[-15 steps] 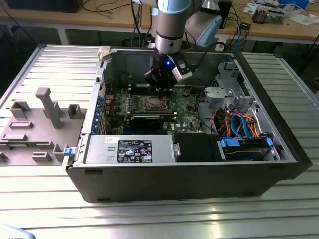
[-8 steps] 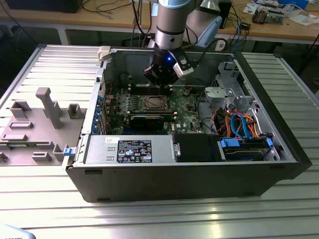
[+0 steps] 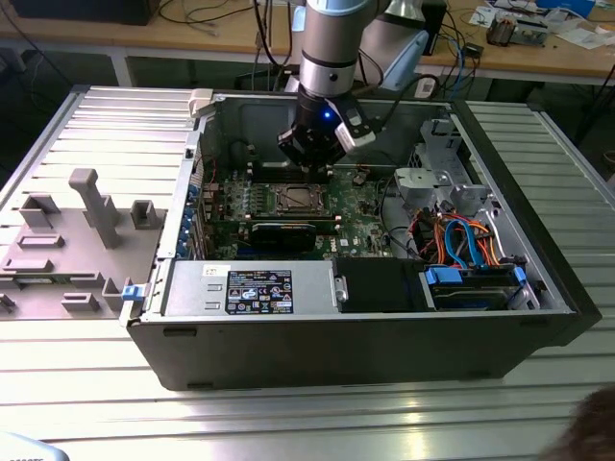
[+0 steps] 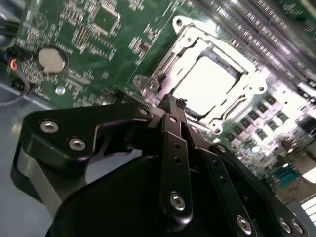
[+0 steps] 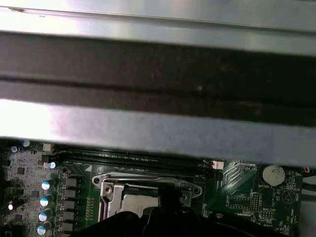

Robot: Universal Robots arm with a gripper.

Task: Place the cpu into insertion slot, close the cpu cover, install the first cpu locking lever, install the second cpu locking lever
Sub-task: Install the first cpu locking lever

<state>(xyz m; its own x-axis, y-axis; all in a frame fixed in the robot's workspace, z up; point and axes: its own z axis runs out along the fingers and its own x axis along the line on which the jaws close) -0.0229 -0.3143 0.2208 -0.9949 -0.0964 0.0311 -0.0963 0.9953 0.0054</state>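
The cpu (image 4: pixel 205 84) lies flat in the insertion slot (image 3: pixel 294 199) near the middle of the green motherboard (image 3: pixel 360 226), its pale metal top framed by the thin silvery cpu cover (image 4: pixel 232 58) — detail plain in the second wrist view, a mere grey square in the exterior view. The gripper (image 4: pixel 170 106) hangs just above the socket's edge, black fingers pinched narrow, holding nothing. A round coin battery (image 4: pixel 52 58) sits on the board.

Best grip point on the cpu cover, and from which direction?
The cpu cover lies flat on the socket around the cpu, so there is no edge to pinch from the side. Likely best: come straight down and catch a rim bar of the frame, near the corner closest to the end effector.
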